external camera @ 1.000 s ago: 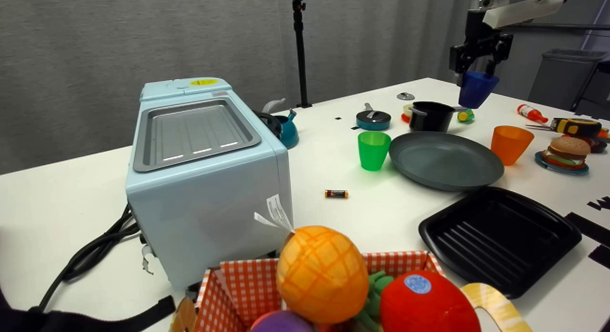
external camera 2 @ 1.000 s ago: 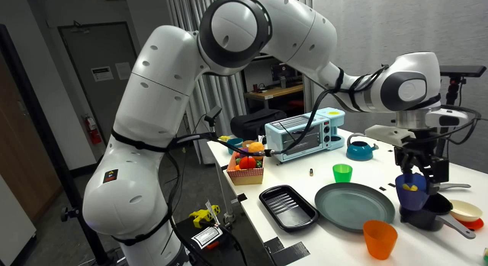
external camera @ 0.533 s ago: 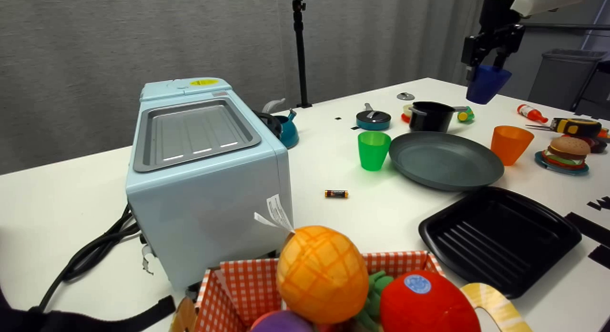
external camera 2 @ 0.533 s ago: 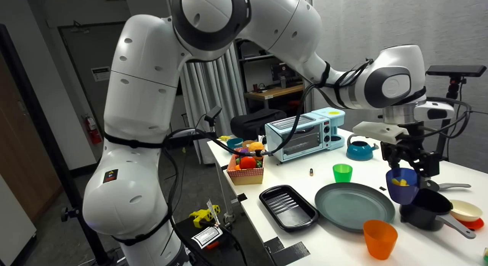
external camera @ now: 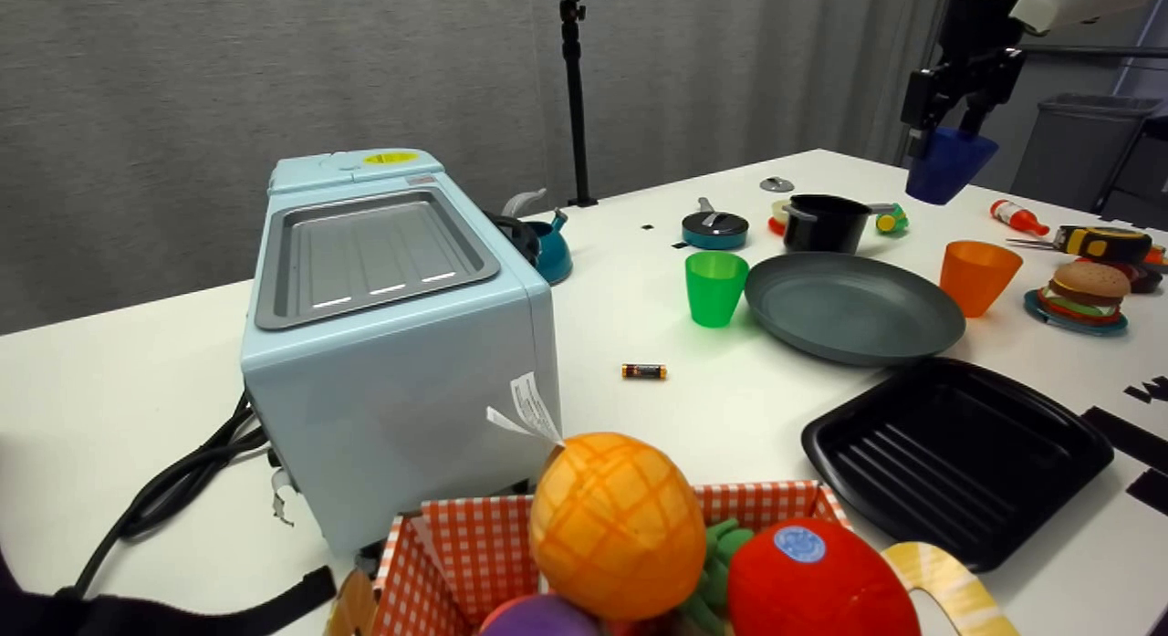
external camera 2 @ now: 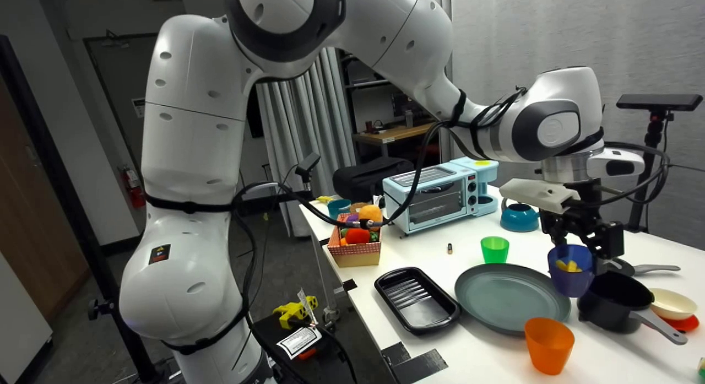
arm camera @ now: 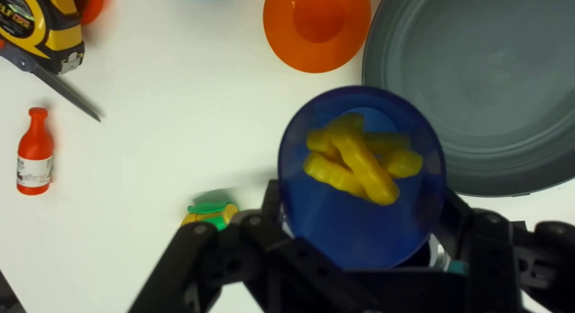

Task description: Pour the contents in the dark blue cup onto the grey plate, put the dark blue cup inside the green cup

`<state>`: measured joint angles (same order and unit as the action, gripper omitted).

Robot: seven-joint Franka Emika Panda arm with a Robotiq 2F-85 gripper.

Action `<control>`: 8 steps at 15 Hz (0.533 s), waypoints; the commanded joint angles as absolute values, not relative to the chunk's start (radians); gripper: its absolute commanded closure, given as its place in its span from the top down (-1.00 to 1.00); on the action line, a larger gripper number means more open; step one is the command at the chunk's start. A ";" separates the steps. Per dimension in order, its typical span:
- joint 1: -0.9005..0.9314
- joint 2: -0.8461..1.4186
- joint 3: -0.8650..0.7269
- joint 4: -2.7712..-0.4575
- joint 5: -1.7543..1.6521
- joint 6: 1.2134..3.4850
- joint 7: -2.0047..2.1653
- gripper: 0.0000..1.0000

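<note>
Wrist view: my gripper clamps the dark blue cup across its width, yellow pieces inside, aloft near the edge of the grey plate; tipping short of that edge could spill them onto the bench.

White arm arches up and over, elbow bent high and cut off by the top edge in an exterior view, wrist pointing down, black gripper hanging slightly tilted below it, fingers apart but clamped in a grip.
</note>
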<state>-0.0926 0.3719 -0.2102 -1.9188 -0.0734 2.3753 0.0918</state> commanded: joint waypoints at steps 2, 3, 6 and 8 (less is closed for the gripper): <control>-0.108 0.362 -0.194 -1.930 -0.081 2.373 0.096 0.56; -0.108 0.358 -0.194 -1.935 -0.081 2.373 0.096 0.56; -0.108 0.353 -0.194 -1.941 -0.081 2.373 0.096 0.56; -0.108 0.353 -0.194 -1.941 -0.081 2.373 0.096 0.56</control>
<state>-0.0926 0.3535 -0.2101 -1.9432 -0.0734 2.3753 0.0918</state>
